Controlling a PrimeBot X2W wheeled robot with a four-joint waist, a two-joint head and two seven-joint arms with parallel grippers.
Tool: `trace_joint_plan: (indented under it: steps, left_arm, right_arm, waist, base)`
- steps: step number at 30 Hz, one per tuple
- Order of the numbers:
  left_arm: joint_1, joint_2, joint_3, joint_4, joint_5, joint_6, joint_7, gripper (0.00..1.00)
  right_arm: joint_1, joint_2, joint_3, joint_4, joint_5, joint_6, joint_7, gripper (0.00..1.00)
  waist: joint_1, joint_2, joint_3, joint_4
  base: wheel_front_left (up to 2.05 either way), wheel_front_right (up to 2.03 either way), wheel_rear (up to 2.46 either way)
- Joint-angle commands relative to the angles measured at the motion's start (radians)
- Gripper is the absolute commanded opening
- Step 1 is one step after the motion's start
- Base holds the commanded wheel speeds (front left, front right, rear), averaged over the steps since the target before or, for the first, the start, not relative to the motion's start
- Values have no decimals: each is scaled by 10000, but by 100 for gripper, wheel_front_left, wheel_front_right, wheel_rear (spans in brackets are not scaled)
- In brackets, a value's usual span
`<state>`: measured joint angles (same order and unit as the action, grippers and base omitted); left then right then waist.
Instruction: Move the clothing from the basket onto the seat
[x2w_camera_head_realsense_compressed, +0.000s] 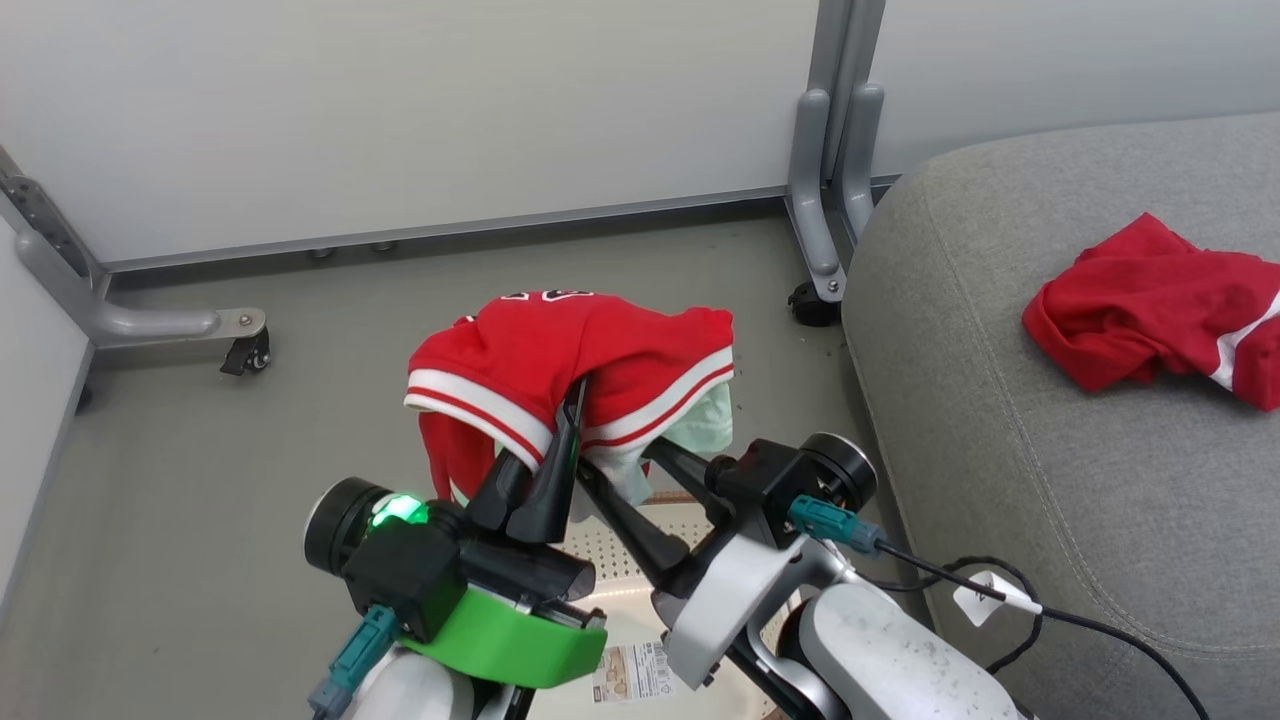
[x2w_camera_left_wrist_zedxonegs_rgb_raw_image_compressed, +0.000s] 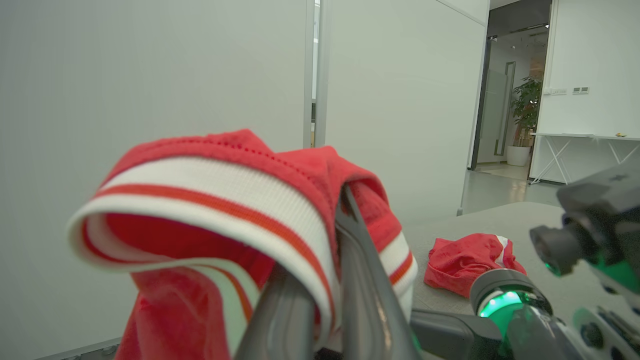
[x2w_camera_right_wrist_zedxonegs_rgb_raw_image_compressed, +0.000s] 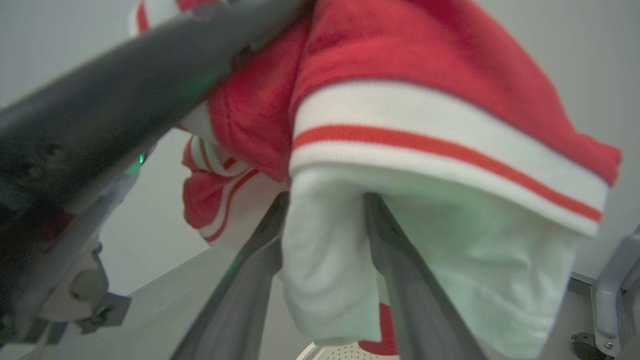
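We see the left gripper (x2w_camera_head_realsense_compressed: 572, 410) closed tight on the striped hem of the lettered garment (x2w_camera_head_realsense_compressed: 560, 340), holding it up in the air. The red cloth drapes over the dark fingertips, and its white bands with a red line curl round them. Black-and-white lettering shows on the far top edge of the fabric.

The right gripper (x2w_camera_head_realsense_compressed: 625, 462) reaches in from the right, just beside the left one. Its jaws stand parted, and in the right wrist view a fold of the pale lining hangs between the two fingers (x2w_camera_right_wrist_zedxonegs_rgb_raw_image_compressed: 415, 290) and touches them. We cannot make out a firm pinch there.

The basket (x2w_camera_head_realsense_compressed: 620, 545) sits on the floor (x2w_camera_head_realsense_compressed: 200, 500) directly below both grippers, and the lifted garment hangs over its far end. We see the perforated cream wall and a label sticker (x2w_camera_head_realsense_compressed: 635, 670) near the bottom edge.

The seat (x2w_camera_head_realsense_compressed: 1000, 450) takes up the right side, close beside the basket. The second garment (x2w_camera_head_realsense_compressed: 1150, 310) lies crumpled on it toward the far right, a white stripe showing, well apart from both grippers.
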<state>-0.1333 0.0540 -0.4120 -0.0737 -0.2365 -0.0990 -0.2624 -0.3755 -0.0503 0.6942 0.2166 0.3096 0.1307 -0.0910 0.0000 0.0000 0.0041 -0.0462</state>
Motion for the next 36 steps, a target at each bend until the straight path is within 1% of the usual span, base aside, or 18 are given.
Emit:
trace_joint_plan:
  steps: [1, 9, 22, 23, 24, 30, 36]
  left_arm:
    - [-149, 1, 6, -54, -17, -50, -35, 0]
    - [-99, -17, 3, -59, -32, -83, -35, 0]
    - [-74, -31, 10, -15, 54, -78, -35, 0]
    - [-44, -31, 17, -16, 27, -38, -35, 42]
    - [-17, -32, 15, -26, 18, -13, -35, 100]
    - [346, -20, -13, -105, 143, 154, -22, 100]
    - [758, 226, -373, 239, 226, 93, 340, 100]
  right_arm:
    - [-193, -8, 83, 96, 135, 1, -145, 0]
    - [-552, -10, 332, 630, 440, 1, -413, 0]
    - [-722, -9, 419, 902, 565, 1, -610, 0]
    - [-757, -9, 393, 904, 529, 1, -639, 0]
    - [-789, -10, 353, 919, 495, 1, -647, 0]
    - [-941, -10, -50, 987, 321, 1, -883, 0]
    - [-1089, -10, -577, 1189, 143, 1, -938, 0]
  waist:
    - [0, 0, 5, -1]
    - [0, 0, 6, 18]
    - [0, 0, 5, 115]
    - [0, 0, 8, 125]
    - [0, 0, 9, 134]
    - [0, 0, -14, 130]
    - [0, 0, -48, 186]
  base:
    - [0, 0, 0]
    - [0, 0, 0]
    - [0, 0, 0]
    - [0, 0, 0]
    - [0, 0, 0]
    - [0, 0, 0]
    - [0, 0, 0]
